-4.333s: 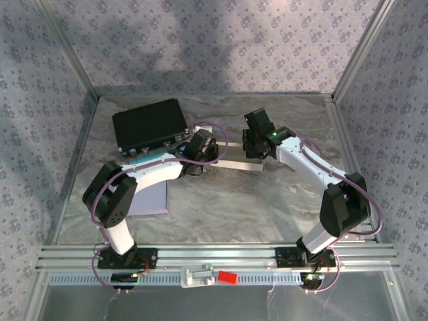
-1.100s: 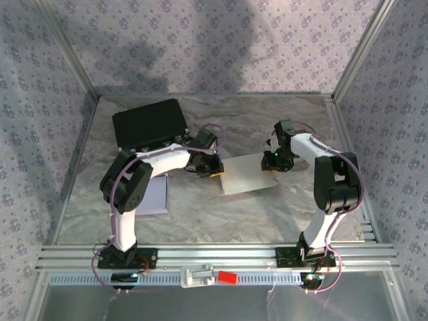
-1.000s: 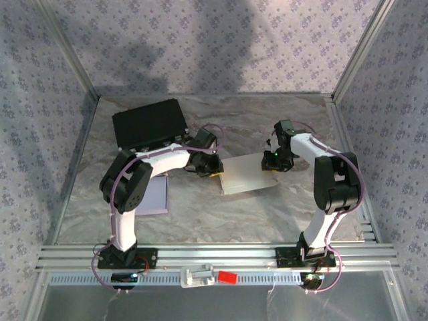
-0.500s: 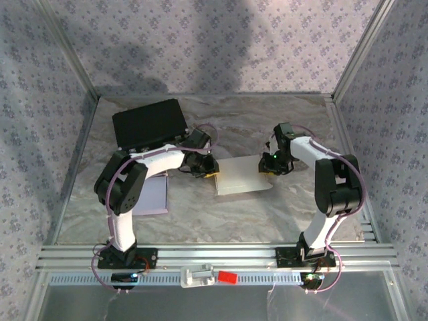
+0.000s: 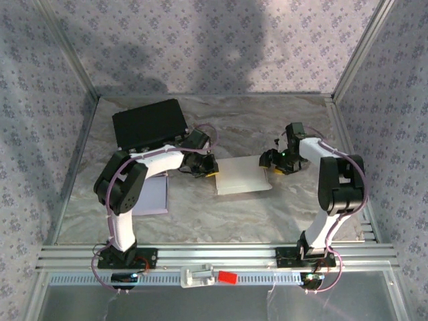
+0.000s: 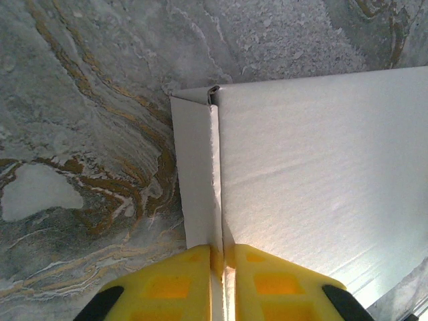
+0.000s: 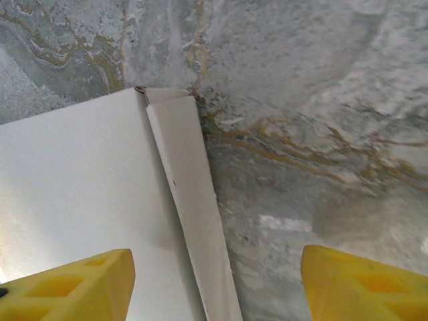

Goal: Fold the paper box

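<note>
at left, arm bent at the elbow and reaching rightward, left fingers (image 6: 180,284) pinched shut on the left flap of the paper box (image 5: 242,177), lying flat mid tabletop (image 5: 200,221). at right, arm folded tight, right fingers (image 7: 80,281) spread wide astride the right flap.

I am seeing the paper box (image 5: 242,175) showing plain white against a bench (image 5: 234,214) swirling in grey marble with tan veins. The fingers (image 6: 167,287) are glowing yellow, the case (image 5: 149,124) is looking black, and the walls (image 5: 200,47) are carrying lilac floral print.
</note>
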